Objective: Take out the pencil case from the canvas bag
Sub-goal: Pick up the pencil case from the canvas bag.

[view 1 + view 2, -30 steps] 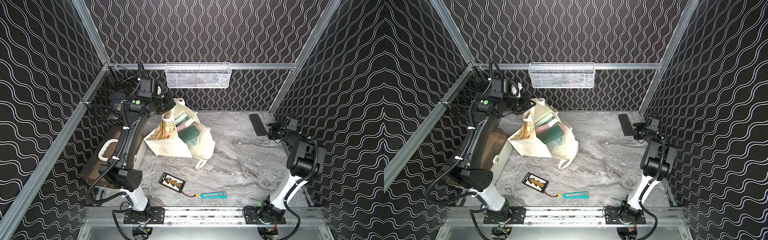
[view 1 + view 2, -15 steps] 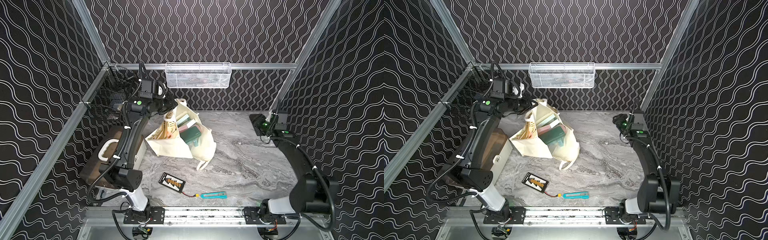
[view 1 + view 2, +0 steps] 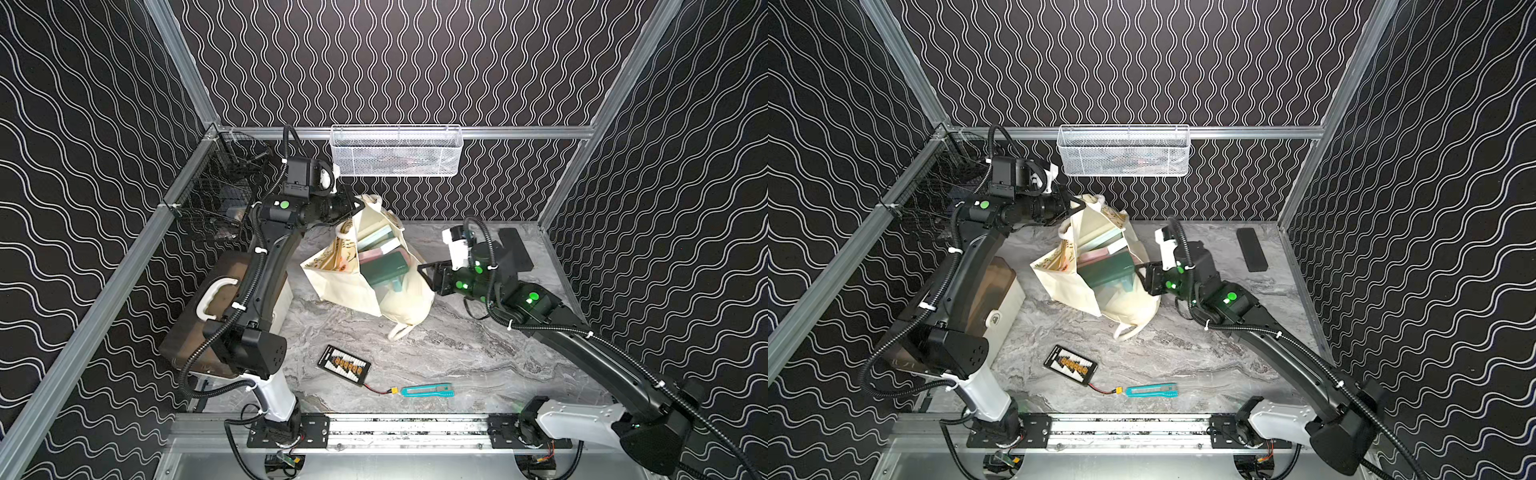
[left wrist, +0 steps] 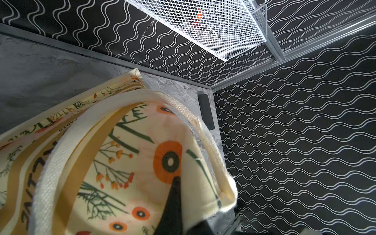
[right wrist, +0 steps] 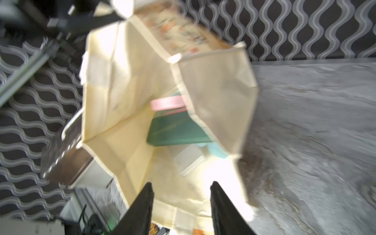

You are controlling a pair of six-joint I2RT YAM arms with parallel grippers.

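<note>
Right claw (image 5: 181,184) has swung beside canvas bag (image 5: 219,97), jaws apart.

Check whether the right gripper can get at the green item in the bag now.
Probably yes. The left gripper holds the bag open toward the right gripper, whose jaws are apart just outside the mouth; the green item lies uncovered inside.
</note>
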